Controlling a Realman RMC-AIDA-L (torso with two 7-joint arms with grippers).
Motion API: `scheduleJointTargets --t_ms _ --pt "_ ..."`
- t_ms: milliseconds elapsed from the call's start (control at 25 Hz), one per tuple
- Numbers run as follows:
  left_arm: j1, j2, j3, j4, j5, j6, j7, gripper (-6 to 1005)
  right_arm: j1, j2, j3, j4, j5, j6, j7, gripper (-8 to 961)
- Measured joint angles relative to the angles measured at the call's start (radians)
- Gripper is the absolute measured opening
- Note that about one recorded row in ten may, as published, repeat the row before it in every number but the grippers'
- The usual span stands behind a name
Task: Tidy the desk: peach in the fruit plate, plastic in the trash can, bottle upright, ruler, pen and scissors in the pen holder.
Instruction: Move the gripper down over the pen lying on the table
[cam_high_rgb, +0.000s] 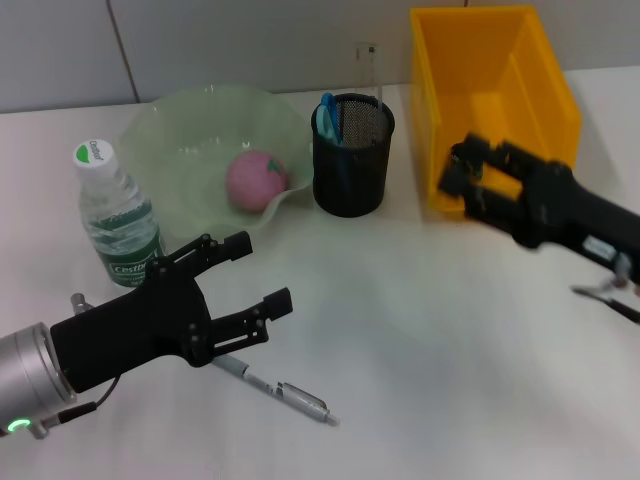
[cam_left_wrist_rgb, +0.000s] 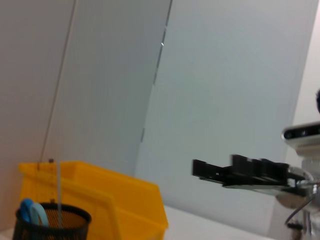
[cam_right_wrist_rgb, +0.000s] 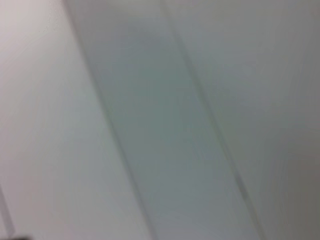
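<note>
Black left pincer (cam_high_rgb: 265, 270) on silver wrist with green light.

Silver-and-black pen (cam_high_rgb: 285, 392): upper end hidden beneath the black left gripper (cam_high_rgb: 262, 272).
Black right gripper (cam_high_rgb: 470, 175): motion-blurred, finger spacing unreadable.
Yellow plastic bin (cam_high_rgb: 470, 60): top just inside head-view edge; front wall partly covered by right gripper.
Right wrist view: blurred pale wall panels only.

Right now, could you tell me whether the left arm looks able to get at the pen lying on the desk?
Probably yes: the left gripper, fingers open, hovers right beside the pen, which lies flat on the table with nothing covering its free end.
</note>
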Motion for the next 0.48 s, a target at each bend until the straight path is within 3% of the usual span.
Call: scheduleJointTargets --t_ms 200,280,360,480 --pt "-0.003 0.006 -0.050 0.031 0.096 0.001 -0.043 862 -0.016 -0.026 0.010 -0.102 -0.173 -0.071 0.099 715" --pt "-0.005 0.008 -0.098 0.083 0.202 0.003 -0.083 862 -0.016 -0.028 0.012 -0.113 -0.198 -0.076 0.110 715" --pt "-0.005 0.008 -0.098 0.083 0.202 0.003 -0.083 862 -0.016 -0.031 0.013 -0.145 -0.254 -0.081 0.136 715" --pt "-0.015 0.004 -0.191 0.241 0.470 0.003 -0.207 862 -0.010 -0.035 0.014 -0.178 -0.311 -0.076 0.178 715"
